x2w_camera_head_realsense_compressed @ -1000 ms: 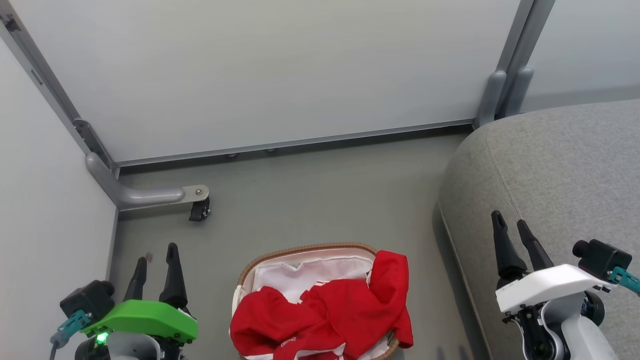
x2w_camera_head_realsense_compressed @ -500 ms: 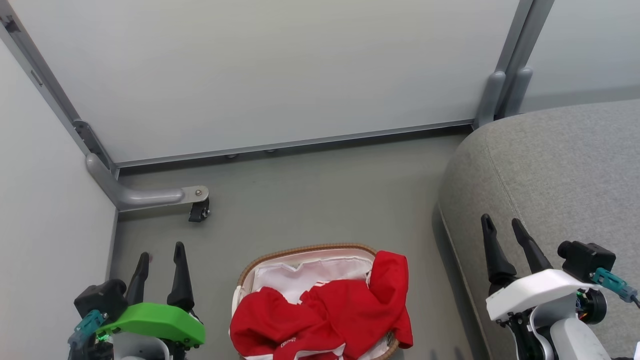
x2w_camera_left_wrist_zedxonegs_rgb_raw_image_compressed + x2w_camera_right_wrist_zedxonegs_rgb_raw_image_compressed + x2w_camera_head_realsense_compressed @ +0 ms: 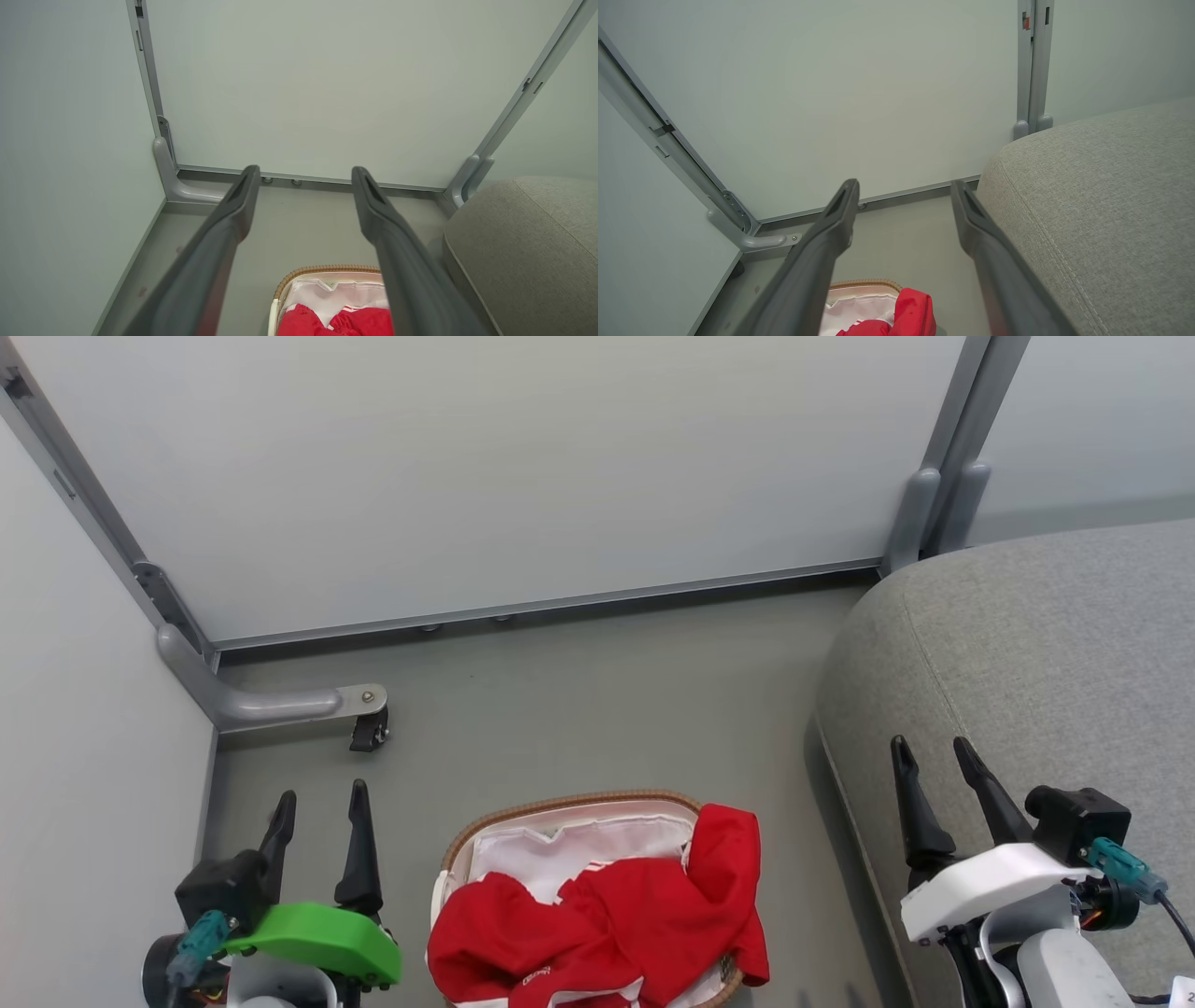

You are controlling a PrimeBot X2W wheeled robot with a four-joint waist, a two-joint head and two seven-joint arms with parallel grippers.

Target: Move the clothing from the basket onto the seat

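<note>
One clothing (image 3: 607, 924) heap, perhaps two garments, overhangs the basket (image 3: 560, 800).

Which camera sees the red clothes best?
The head view: the red clothes lie heaped across the basket and drape over its right rim, nearly whole. The left wrist view catches a red strip at its bottom edge; the right wrist view, one red fold.

- basket (image 3: 560, 800) — oval, brown woven rim, white liner, standing on the floor (image 3: 597, 700).
- clothing (image 3: 607, 924) — bright red, crumpled, heaped inside the basket, one fold draped over its right rim.
- seat (image 3: 1046, 653) — grey woven cushion with a rounded edge, right of the basket, not touching it.
</note>
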